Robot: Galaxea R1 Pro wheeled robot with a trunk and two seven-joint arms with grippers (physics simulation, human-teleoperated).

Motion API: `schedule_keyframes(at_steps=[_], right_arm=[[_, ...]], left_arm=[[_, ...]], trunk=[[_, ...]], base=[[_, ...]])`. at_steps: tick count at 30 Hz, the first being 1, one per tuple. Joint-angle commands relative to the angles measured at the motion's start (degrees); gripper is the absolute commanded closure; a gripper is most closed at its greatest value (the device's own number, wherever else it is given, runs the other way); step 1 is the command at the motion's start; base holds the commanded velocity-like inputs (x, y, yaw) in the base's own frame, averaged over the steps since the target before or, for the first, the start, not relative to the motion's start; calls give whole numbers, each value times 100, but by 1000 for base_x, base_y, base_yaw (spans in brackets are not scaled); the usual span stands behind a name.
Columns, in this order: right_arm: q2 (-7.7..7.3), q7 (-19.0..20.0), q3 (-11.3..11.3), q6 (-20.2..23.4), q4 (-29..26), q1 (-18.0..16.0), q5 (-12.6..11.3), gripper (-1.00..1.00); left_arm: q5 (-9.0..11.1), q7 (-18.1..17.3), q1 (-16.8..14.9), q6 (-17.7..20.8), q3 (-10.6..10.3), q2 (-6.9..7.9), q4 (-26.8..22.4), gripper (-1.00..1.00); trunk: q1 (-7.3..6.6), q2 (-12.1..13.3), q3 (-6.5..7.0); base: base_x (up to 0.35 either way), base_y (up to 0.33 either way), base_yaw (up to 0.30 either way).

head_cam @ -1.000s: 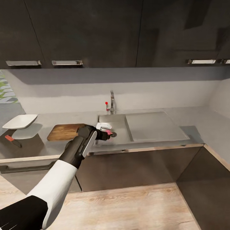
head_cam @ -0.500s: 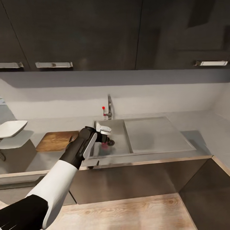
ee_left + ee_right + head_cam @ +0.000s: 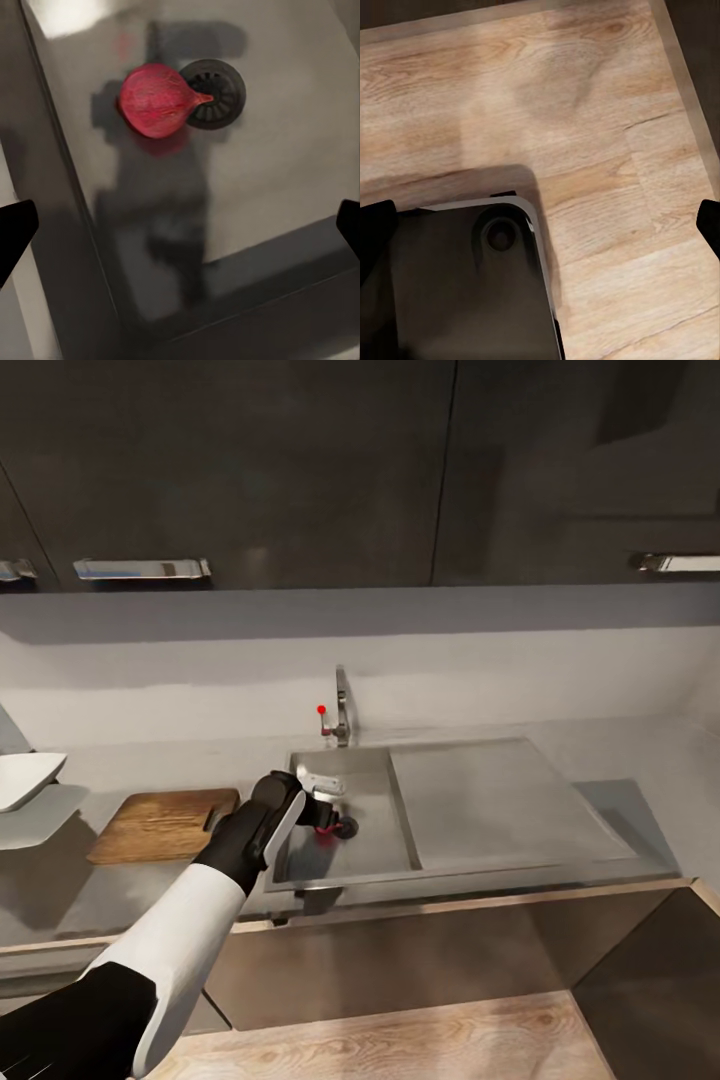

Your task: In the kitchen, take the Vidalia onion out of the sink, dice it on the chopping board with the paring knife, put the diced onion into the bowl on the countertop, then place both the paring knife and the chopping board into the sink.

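You have no readable text, label, brand, number or sign here, neither on the sink (image 3: pixel 400 860), the cupboards (image 3: pixel 300 460) nor the board (image 3: pixel 160 825).

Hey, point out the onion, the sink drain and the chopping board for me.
Vidalia onion (image 3: pixel 157 101), left wrist view, on the middle of its red skin.
Sink drain (image 3: pixel 223 94), left wrist view, on the dark grille beside the onion's tip.
Chopping board (image 3: pixel 160 825), head view, on the middle of its wooden top.
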Motion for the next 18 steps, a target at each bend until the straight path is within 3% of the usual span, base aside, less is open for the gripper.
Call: schedule_keyframes(at_steps=[1, 9, 18], right_arm=[[-6, -37, 49, -12, -11, 1, -50, -100], [-6, -37, 57, -12, -9, 1, -52, -100], [-6, -37, 50, -12, 95, 1, -50, -100]], left_arm=[[56, 46, -5, 19, -11, 1, 6, -100], [67, 37, -5, 15, -12, -16, 39, -100], [76, 26, -6, 12, -11, -27, 32, -100]], trunk=[[4, -11, -10], [4, -11, -10], [4, -11, -10]], base=[[24, 0, 0], [17, 0, 0], [163, 0, 0]])
